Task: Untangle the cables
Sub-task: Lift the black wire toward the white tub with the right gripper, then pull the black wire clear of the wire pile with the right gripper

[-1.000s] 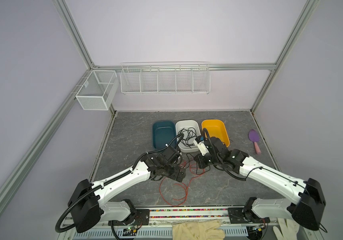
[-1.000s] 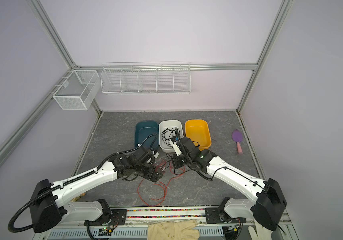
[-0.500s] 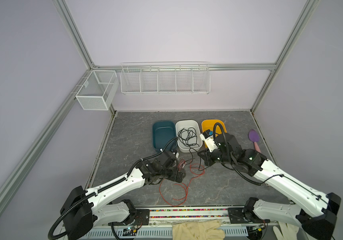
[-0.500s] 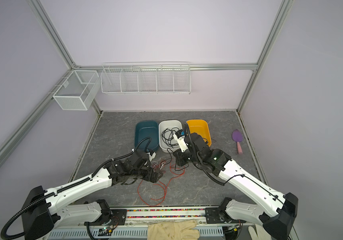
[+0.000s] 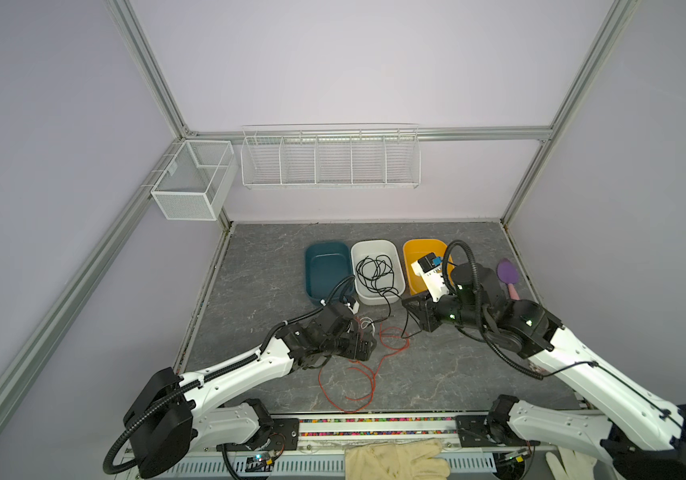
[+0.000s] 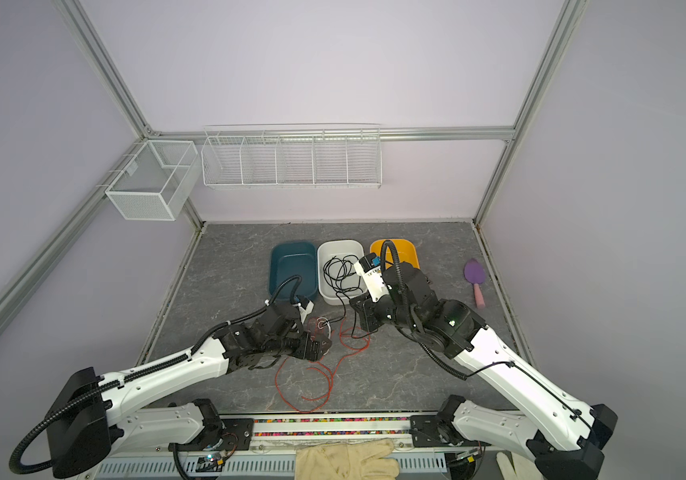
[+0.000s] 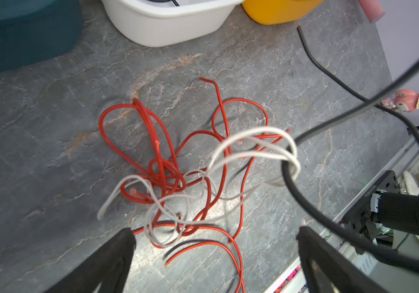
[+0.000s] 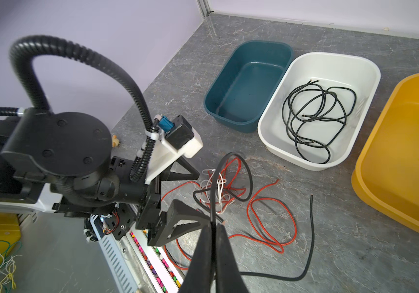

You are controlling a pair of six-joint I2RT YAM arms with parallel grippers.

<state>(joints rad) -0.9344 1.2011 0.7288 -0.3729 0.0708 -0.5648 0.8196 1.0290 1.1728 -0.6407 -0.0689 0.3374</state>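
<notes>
Tangle (image 7: 164, 175) of red and white cables lies under wide-open left gripper (image 7: 216, 232), right gripper (image 8: 213, 224) clamped on black cable (image 8: 311, 228) near white bin (image 8: 330, 54).

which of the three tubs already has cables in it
The white tub in the middle: coiled black cables lie in it, while the teal tub and the yellow tub beside it show none.
</notes>
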